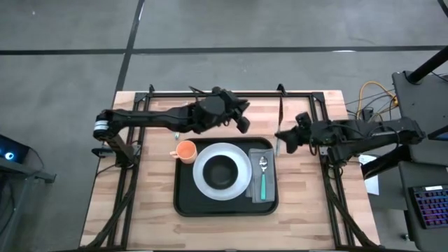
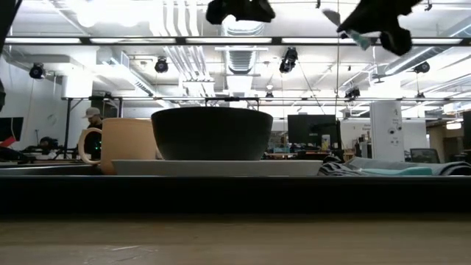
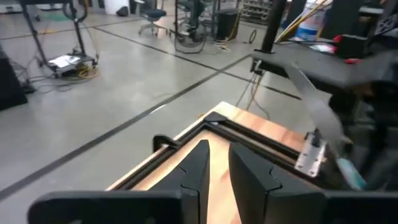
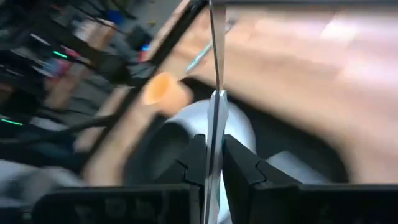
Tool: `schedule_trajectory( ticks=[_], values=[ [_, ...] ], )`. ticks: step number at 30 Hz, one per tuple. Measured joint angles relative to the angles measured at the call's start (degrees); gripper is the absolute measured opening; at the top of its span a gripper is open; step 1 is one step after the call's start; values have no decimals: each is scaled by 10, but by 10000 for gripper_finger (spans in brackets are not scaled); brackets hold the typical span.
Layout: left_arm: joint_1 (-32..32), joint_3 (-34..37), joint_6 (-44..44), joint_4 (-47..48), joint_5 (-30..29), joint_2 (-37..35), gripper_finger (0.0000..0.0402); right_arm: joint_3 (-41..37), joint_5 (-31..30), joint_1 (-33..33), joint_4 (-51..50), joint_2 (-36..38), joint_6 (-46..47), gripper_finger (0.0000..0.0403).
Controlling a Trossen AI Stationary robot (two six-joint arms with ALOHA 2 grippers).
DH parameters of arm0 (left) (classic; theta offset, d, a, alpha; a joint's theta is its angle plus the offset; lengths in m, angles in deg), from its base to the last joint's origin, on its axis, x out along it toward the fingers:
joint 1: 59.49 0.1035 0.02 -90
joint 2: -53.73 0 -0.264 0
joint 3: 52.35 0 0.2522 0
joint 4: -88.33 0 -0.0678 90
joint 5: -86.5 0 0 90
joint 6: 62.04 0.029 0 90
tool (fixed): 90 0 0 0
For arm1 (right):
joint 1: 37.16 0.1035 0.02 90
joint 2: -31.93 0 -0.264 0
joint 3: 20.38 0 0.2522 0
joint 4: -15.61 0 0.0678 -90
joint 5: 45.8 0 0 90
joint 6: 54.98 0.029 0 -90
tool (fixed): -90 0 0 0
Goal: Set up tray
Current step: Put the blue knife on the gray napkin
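Note:
The black tray (image 1: 185,203) lies mid-table. It holds a white plate (image 1: 238,183) with a dark bowl (image 1: 221,171), an orange cup (image 1: 185,150) at its far left, and a grey napkin (image 1: 269,192) with a teal-handled spoon (image 1: 264,178). My right gripper (image 1: 282,136) is shut on a knife (image 1: 280,112) above the table, just right of the tray's far right corner. My left gripper (image 1: 243,124) hovers slightly open and empty over the tray's far rim. In the low view both grippers hang high above the bowl (image 2: 212,132). My right gripper pinches the knife between its two fingers (image 4: 196,155), coming roughly level from the table's right. The blade (image 4: 213,56), seen edge-on, sticks out well beyond the fingers, and the knife lies across them, running from the near side toward the far edge. It is lifted clear of the table.
A black frame rail (image 1: 231,94) runs along the table's far edge and down both sides. Bare wood (image 1: 301,189) lies to the right of the tray and also to its left. Cables and a keyboard (image 1: 427,206) sit off the table at the right.

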Motion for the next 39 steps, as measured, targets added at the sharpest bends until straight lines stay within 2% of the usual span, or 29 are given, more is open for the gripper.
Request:
schedule_trajectory(
  ticks=[2,7,11,14,17,24,26,29,31,33,35,39],
  values=[
    [11,15,0,2,0,-14,50,-45,33,12,69,15,61,20],
    [39,67,1,3,0,-60,90,-170,27,65,313,10,181,20],
    [64,114,1,5,35,-100,116,-242,-46,121,481,-49,266,20],
    [83,146,1,5,76,-137,121,-256,-113,160,574,-106,304,20],
    [98,173,1,2,101,-171,122,-240,-162,193,570,-166,349,20],
    [108,225,-11,12,115,-222,122,-151,-163,211,503,-269,414,20],
    [111,231,-39,49,170,-224,122,-122,-162,211,495,-284,414,20],
    [118,245,-93,63,324,-215,122,-91,-163,211,438,-290,401,20],
    [118,258,-127,38,432,-204,122,-79,-165,211,395,-283,395,20],
    [116,270,-162,6,497,-198,122,-69,-165,211,369,-273,387,20],
    [109,273,-195,-27,527,-191,122,-72,-165,211,349,-254,381,20],
    [106,274,-255,-30,533,-172,122,-97,-163,209,335,-196,329,20]
  ],
)
